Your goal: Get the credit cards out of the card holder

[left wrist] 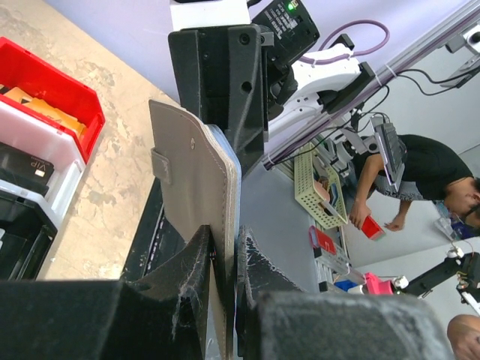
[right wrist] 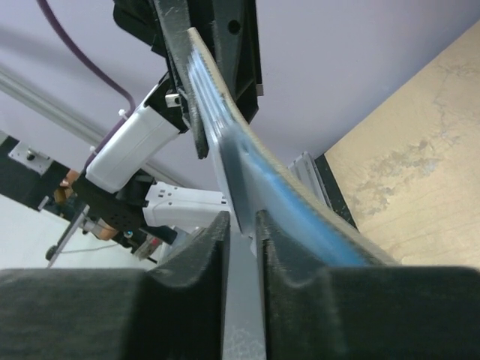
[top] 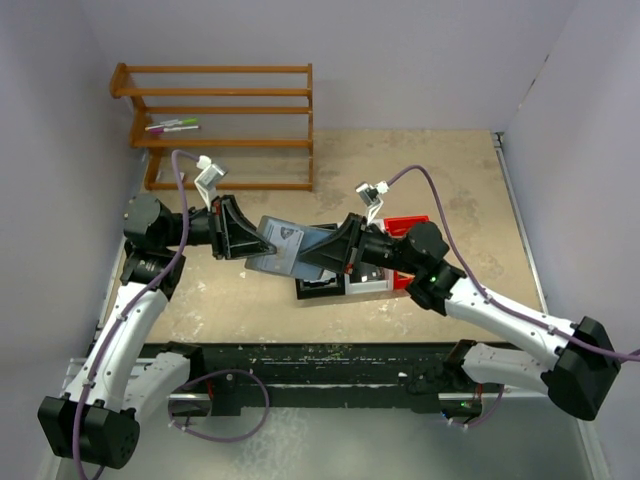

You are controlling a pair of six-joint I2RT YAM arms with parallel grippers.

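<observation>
The blue-grey card holder (top: 285,245) hangs in the air between both arms, above the bins. My left gripper (top: 262,243) is shut on its left edge; in the left wrist view the holder (left wrist: 195,172) stands edge-on, pinched between the fingers of that gripper (left wrist: 225,251). My right gripper (top: 322,258) is at the holder's right end. In the right wrist view its jaws (right wrist: 241,225) stand narrowly apart, with the tip of a pale grey card (right wrist: 225,172) from the holder (right wrist: 300,217) at their mouth. A tan-gold card (left wrist: 52,112) lies in the red bin, a black card (left wrist: 30,169) in the white bin.
A black bin (top: 320,287), a white bin (top: 368,280) and a red bin (top: 405,228) stand in a row under the right gripper. A wooden rack (top: 225,120) holding markers (top: 172,126) stands at the back left. Walls close in both sides.
</observation>
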